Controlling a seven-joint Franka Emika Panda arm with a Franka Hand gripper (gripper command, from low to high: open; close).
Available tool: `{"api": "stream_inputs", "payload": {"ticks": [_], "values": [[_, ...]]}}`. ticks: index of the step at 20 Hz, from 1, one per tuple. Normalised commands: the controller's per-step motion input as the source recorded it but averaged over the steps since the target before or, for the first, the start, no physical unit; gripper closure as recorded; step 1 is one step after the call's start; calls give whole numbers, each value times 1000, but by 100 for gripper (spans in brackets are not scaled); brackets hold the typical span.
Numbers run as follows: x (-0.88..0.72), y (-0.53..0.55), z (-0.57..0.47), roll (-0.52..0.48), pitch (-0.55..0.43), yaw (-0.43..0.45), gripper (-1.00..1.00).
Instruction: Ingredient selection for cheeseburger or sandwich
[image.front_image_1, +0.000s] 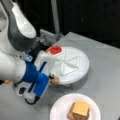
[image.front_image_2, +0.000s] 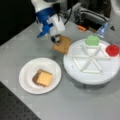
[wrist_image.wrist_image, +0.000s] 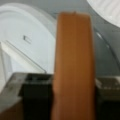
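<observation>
In a front view the paper plate (image.front_image_2: 26, 75) is sitting at the left on the grey desk (image.front_image_2: 15, 50), carrying the partly built sandwich (image.front_image_2: 42, 78) — a toast square at the bottom, a dark patty edge and the yellow cheese square (image.front_image_2: 45, 78) on top. Up and to the right, the gripper (image.front_image_2: 57, 40) is hanging from the blue-and-white wrist, its fingers closing on a second toast square (image.front_image_2: 62, 45) and holding it tilted just beside the rim of the white divided tray (image.front_image_2: 92, 75), clear of the desk. In the wrist view the toast square (wrist_image.wrist_image: 73, 67) is standing edge-on between the two dark pads (wrist_image.wrist_image: 35, 100). Further right, the tray is holding the green leafy piece (image.front_image_2: 92, 40) and the red disc (image.front_image_2: 112, 50) in separate back compartments — the nearer compartments are showing only white.
</observation>
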Motion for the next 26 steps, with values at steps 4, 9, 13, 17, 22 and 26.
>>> {"api": "stream_inputs", "payload": {"ticks": [4, 9, 13, 17, 22, 26], "values": [[584, -9, 265, 31, 195, 262, 100], [594, -133, 196, 6, 200, 281, 100], [618, -291, 151, 14, 204, 311, 100], [622, -353, 111, 33, 195, 317, 100], [611, -289, 39, 48, 163, 281, 100], [504, -197, -14, 63, 123, 251, 100]]}}
